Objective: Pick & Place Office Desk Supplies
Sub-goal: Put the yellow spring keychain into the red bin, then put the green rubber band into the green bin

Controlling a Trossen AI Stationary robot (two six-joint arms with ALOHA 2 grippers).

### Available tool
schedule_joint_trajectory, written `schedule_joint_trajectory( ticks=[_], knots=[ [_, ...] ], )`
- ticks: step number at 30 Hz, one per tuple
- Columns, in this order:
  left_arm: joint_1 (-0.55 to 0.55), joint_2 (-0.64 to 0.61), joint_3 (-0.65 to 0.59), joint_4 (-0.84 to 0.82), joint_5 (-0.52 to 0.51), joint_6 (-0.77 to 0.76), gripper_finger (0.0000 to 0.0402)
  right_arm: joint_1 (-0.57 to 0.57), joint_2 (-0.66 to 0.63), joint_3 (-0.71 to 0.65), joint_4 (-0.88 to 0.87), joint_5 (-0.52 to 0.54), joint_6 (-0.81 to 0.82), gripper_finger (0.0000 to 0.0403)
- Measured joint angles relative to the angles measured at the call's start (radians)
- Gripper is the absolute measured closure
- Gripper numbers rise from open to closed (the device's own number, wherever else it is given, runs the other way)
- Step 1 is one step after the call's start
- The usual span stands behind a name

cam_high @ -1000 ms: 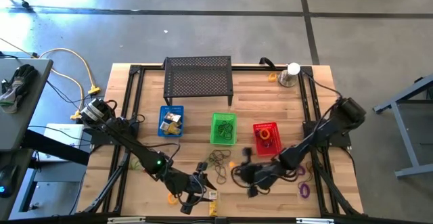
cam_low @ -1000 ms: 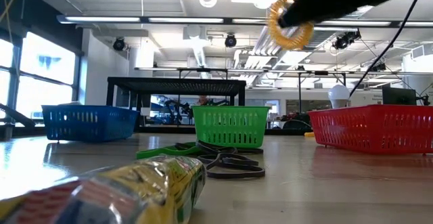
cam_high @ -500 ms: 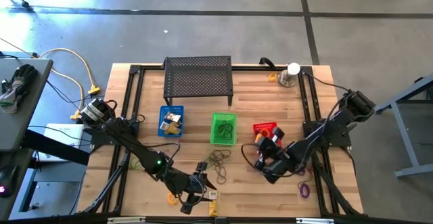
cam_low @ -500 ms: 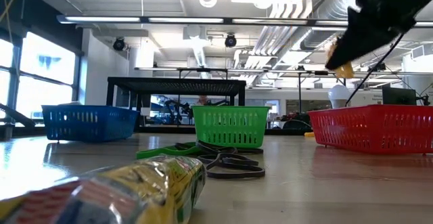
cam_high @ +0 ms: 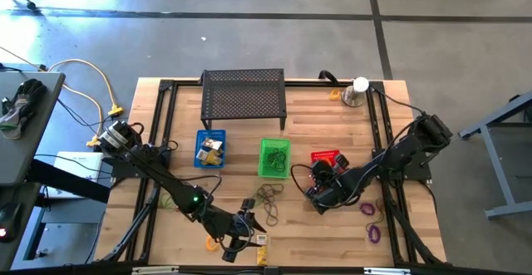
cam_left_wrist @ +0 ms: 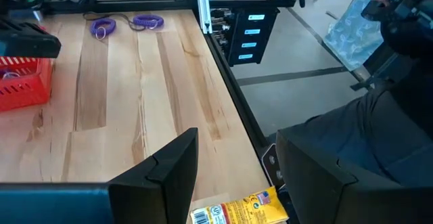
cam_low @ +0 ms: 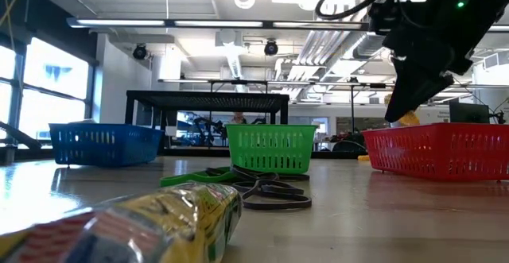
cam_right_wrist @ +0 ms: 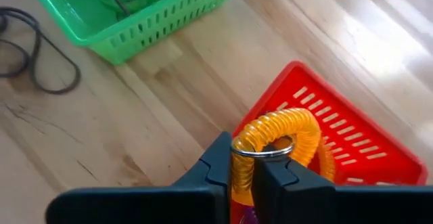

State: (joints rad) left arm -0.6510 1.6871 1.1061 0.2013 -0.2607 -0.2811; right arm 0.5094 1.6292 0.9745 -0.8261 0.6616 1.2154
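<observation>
Orange coil loop (cam_right_wrist: 274, 139), light and springy (judging by looks), sits clamped in your right gripper (cam_right_wrist: 247, 166), just over the red basket (cam_right_wrist: 352, 153).

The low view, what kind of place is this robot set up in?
Probably a robotics lab or workshop in an industrial hall: bare ceiling ducts and lamps overhead, a concrete floor around the wooden table, and more equipment behind the baskets.

An industrial lab or workshop: polished concrete floor (cam_high: 249, 26) around the wooden table (cam_high: 316, 121), exposed ceiling ducts (cam_low: 334, 25) and strip lights above it.
</observation>
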Motion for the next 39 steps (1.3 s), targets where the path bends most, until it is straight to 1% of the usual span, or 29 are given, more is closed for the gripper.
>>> schedule_joint_trajectory(
  ticks=[4,12,14,17,21,23,25,28,30,32,36,39],
  knots=[
    [0.0,0.0,0.0,-0.004,0.0,-0.014,0.0208,-0.002,-0.002,0.0,-0.006,-0.005,0.018,0.0347],
    [0.0,0.0,0.0,-0.006,0.0,-0.017,0.0208,0.0,-0.012,0.0,-0.014,0.014,0.002,0.0256],
    [0.0,0.0,0.0,-0.007,0.0,-0.029,0.0208,0.002,-0.016,0.0,-0.011,0.03,-0.012,0.0236],
    [-0.004,0.0,0.0,-0.013,-0.003,-0.031,0.0208,0.024,-0.046,0.0,0.014,0.093,-0.027,0.0216],
    [-0.014,0.0,0.0,-0.093,-0.002,-0.027,0.0208,0.069,-0.087,0.0,0.118,0.166,-0.141,0.0208],
    [-0.014,0.0,0.0,-0.153,-0.002,-0.027,0.0208,0.092,-0.103,0.001,0.21,0.196,-0.233,0.0208],
    [-0.014,0.001,-0.001,-0.206,-0.008,-0.042,0.0208,0.111,-0.106,0.001,0.316,0.202,-0.344,0.0211],
    [-0.013,0.026,-0.001,-0.245,-0.016,-0.082,0.0208,0.127,-0.106,0.001,0.475,0.176,-0.506,0.0214],
    [-0.013,0.058,-0.001,-0.25,-0.016,-0.057,0.0208,0.135,-0.103,0.001,0.562,0.138,-0.587,0.0215],
    [-0.013,0.086,-0.001,-0.251,-0.044,-0.021,0.0208,0.135,-0.102,0.001,0.63,0.097,-0.65,0.0215],
    [0.006,0.126,-0.001,-0.257,-0.16,-0.05,0.0208,0.134,-0.102,0.001,0.7,0.026,-0.702,0.0215],
    [0.026,0.141,-0.001,-0.265,-0.212,-0.097,0.0208,0.134,-0.102,0.001,0.715,0.0,-0.714,0.0215]
  ],
)
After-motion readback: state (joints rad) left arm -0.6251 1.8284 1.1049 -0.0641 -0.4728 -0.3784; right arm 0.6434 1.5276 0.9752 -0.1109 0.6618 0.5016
